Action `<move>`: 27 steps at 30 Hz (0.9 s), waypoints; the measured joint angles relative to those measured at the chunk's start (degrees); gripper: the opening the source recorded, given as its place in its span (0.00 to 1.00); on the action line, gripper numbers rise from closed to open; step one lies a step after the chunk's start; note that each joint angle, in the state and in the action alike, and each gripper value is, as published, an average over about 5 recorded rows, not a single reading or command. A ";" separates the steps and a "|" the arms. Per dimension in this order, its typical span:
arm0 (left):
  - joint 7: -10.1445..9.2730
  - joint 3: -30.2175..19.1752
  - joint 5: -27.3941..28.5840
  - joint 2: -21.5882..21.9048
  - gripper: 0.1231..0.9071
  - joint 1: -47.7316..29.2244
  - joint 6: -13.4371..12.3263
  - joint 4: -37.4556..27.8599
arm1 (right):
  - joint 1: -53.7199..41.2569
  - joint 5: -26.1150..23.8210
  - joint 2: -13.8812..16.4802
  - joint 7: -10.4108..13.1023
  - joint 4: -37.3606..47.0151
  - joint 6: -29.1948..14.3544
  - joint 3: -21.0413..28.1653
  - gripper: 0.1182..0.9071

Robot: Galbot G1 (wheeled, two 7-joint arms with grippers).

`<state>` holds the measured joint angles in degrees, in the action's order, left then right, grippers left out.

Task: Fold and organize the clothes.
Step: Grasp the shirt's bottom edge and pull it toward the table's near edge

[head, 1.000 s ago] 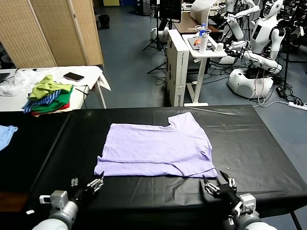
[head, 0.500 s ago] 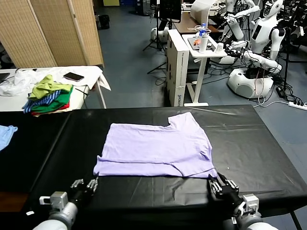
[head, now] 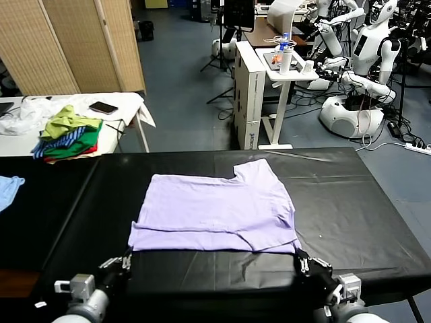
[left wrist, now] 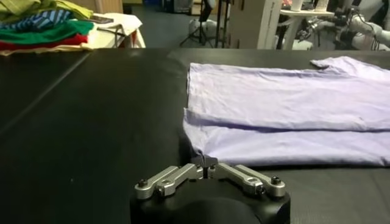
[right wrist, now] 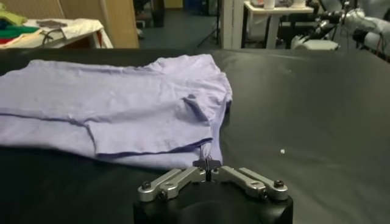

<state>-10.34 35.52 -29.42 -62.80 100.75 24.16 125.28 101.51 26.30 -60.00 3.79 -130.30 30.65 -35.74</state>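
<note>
Two grippers sit at the near edge of a black table, each closed on a near corner of a pale lavender T-shirt. Going left to right: at about eight o'clock from the shirt's middle, the left gripper has its fingers pressed together, pinching the shirt's near left corner; the left wrist view shows the cloth's tip caught between the closed fingertips. The shirt itself lies flat in the middle of the table, already folded lengthwise so a narrower layer overlaps the near half, with one short sleeve pointing away toward one o'clock. At about four o'clock, the right gripper likewise has its fingers squeezed shut on the near right corner, and the right wrist view shows a small peak of fabric held there. Holding both near corners at once suggests the pair means to drag the shirt evenly toward the near edge of the table, keeping the hem straight. The tabletop is dark, slightly glossy sheeting with faint creases. At ten o'clock, on a white side table, lies a pile of green, striped and red garments, and a light blue cloth peeks in at nine o'clock. Beyond are a woven screen, a grey floor, a white cart and idle white robots.
</note>
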 joint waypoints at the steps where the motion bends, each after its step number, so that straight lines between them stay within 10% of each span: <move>1: -0.11 0.29 0.21 0.03 0.03 0.62 0.20 0.41 | 0.38 -0.02 0.13 -0.01 -0.51 0.29 -0.11 0.03; 14: -1.18 4.79 1.43 -0.45 0.03 8.80 1.60 5.66 | 2.75 0.72 0.34 0.06 -3.49 3.89 -0.20 0.10; 20: -2.74 5.50 1.73 -1.31 0.12 10.88 2.87 7.73 | 4.82 1.41 0.56 -0.37 -5.74 4.88 -1.09 0.52; 27: -3.44 6.52 2.48 -1.93 0.67 12.44 6.12 9.84 | 3.29 7.05 1.86 0.68 -8.40 4.16 -3.70 0.97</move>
<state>-13.78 42.04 -26.95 -64.74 113.19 30.27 135.12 104.80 33.35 -58.14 4.47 -138.70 34.80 -39.44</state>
